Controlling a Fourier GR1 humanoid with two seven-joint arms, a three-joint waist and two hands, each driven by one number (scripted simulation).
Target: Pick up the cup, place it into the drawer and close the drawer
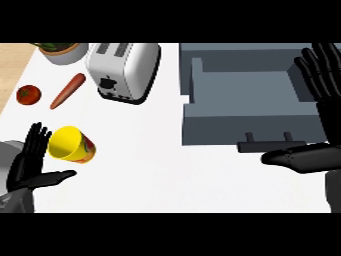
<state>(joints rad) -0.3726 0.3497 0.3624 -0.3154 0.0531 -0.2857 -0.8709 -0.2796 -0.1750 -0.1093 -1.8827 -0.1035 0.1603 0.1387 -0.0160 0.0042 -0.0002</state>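
Grey drawer (239,90) stood open, nothing visible inside; yellow cup (72,144) touched the left robot hand's (31,167) spread fingers; right robot hand (322,110) open.

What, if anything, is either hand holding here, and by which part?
Nothing is held. The left hand is open, fingers straight, beside the yellow plastic cup standing upright. The right hand is open by the grey open drawer.

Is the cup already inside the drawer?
No. The yellow cup stands on the white counter beside the left hand, apart from the open grey drawer.
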